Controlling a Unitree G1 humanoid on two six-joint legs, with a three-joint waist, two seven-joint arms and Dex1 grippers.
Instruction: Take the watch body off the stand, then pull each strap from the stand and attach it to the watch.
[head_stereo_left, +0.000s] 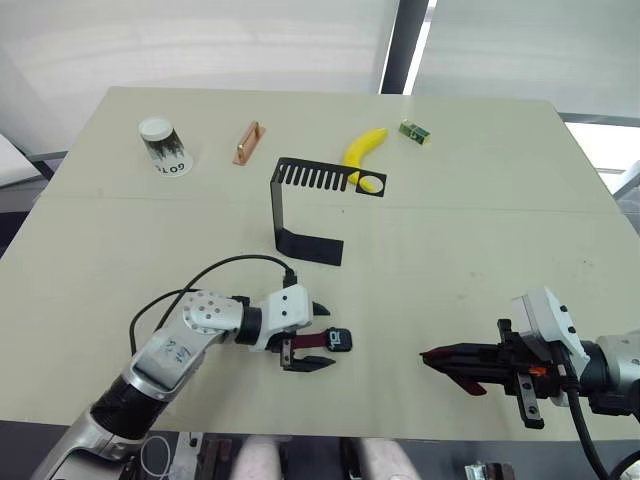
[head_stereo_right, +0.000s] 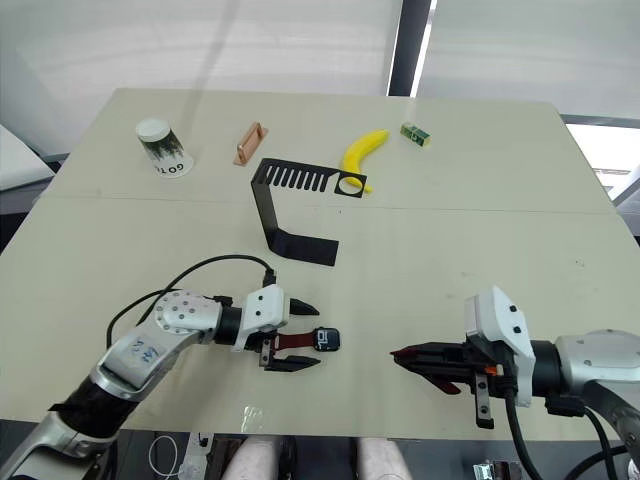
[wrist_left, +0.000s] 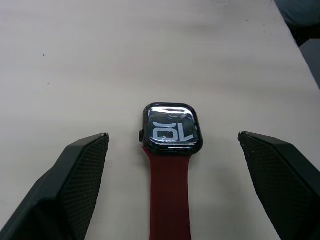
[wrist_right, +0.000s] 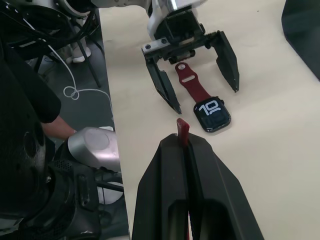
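Watch body (wrist_left: 172, 131), one strap (wrist_right: 191, 85) already fitted, lies loose near the table's (head_stereo_left: 480, 230) near edge. My left gripper (head_stereo_left: 312, 337) is spread around it; my right gripper (head_stereo_right: 425, 364) pinches the second strap (wrist_right: 183, 131). Risk: the unheld watch slides when I push the strap in.

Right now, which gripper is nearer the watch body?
Left. The left gripper is open around the watch body; the right gripper, shut on a strap, is off to its right.

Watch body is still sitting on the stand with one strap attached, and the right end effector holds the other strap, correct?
Not quite. The watch body lies on the table, off the stand, as the left eye view shows. One strap is attached, and the right end effector holds the other strap.
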